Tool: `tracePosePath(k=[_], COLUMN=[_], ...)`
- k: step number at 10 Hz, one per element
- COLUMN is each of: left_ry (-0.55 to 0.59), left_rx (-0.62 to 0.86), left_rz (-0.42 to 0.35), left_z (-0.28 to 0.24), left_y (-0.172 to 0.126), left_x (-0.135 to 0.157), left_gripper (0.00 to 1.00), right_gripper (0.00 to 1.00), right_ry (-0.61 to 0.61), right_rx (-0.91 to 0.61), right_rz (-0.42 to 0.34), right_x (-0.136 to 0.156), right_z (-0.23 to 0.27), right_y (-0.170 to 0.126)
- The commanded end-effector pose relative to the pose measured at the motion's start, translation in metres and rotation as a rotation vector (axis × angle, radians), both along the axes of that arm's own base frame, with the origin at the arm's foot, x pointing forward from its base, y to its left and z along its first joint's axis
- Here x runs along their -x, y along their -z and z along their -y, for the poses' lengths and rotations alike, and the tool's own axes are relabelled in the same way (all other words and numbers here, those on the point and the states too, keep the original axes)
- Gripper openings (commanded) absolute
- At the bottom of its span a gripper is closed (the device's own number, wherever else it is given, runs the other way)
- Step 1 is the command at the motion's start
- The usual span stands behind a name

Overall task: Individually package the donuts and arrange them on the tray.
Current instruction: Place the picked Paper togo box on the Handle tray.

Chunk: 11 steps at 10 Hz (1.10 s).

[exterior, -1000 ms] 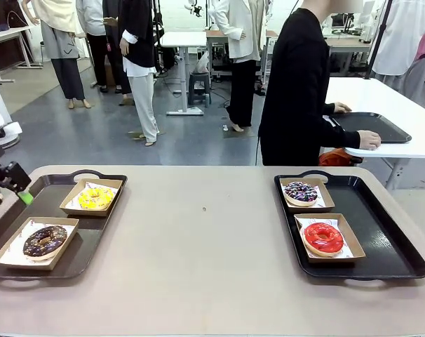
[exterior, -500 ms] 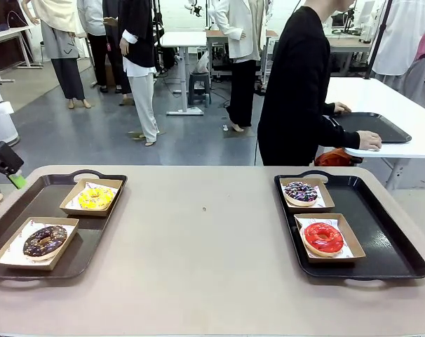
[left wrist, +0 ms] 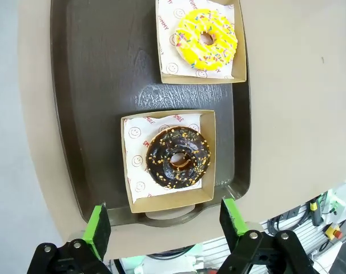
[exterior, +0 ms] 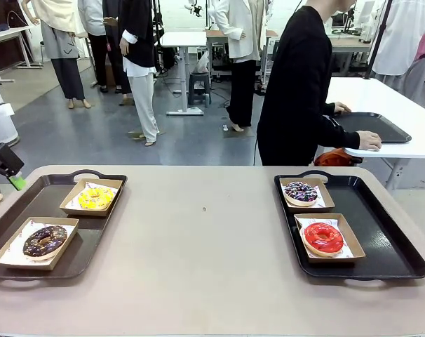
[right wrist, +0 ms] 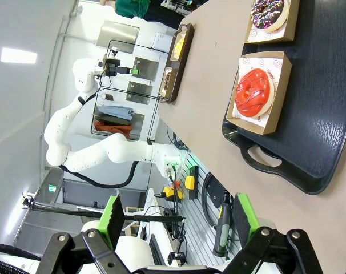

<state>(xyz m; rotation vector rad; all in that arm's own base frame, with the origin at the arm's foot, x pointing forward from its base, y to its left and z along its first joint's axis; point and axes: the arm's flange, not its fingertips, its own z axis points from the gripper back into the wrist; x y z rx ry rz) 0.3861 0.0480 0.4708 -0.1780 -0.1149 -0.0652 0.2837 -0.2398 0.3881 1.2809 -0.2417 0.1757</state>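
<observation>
The long beige tabletop (exterior: 198, 267) carries 2 black plastic trays: the left tray (exterior: 16, 210) at its left edge, the right tray (exterior: 388, 246) at its right edge. Each holds 2 shallow brown cardboard boxes. All 4 donuts sit boxed: chocolate sprinkled donut (exterior: 45, 240) and yellow-iced donut (exterior: 95, 198) left, glossy red donut (exterior: 323, 238) and dark purple-sprinkled donut (exterior: 301, 192) right. Packaging looks finished. The left gripper (left wrist: 164, 220) and right gripper (right wrist: 178, 214) hang released, empty.

The tabletop (exterior: 212, 267) looked matt and smooth, tan. Both trays (exterior: 391, 246) were dark textured plastic with a dull sheen. The boxes (left wrist: 210, 171) were brown cardboard lined with printed white paper. The red donut (exterior: 323, 237) shone glossy.
</observation>
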Motion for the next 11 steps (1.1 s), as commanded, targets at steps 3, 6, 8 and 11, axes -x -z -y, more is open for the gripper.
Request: tracePosePath(k=[3, 6, 8, 11], left_ry=[0.025, 0.034, -0.010, -0.028], left_rx=[0.467, 0.846, 1.000, 1.114], left_rz=[0.041, -0.003, -0.077, -0.063], left_z=[-0.031, -0.092, -0.134, -0.180], left_y=[-0.043, -0.033, 0.000, 0.042], left_x=[-0.013, -0.021, -0.019, 0.003], left_gripper=[1.00, 1.00, 1.00, 1.00], right_gripper=[1.00, 1.00, 1.00, 1.00], right_ry=[-0.003, -0.003, -0.003, -0.003], right_rx=[-0.003, -0.003, -0.003, -0.003], right_rz=[0.003, 0.003, 0.003, 0.003], right_x=[0.004, 0.004, 0.004, 0.004], right_z=[-0.001, -0.001, -0.001, -0.001], right_y=[0.001, 0.001, 0.001, 0.001])
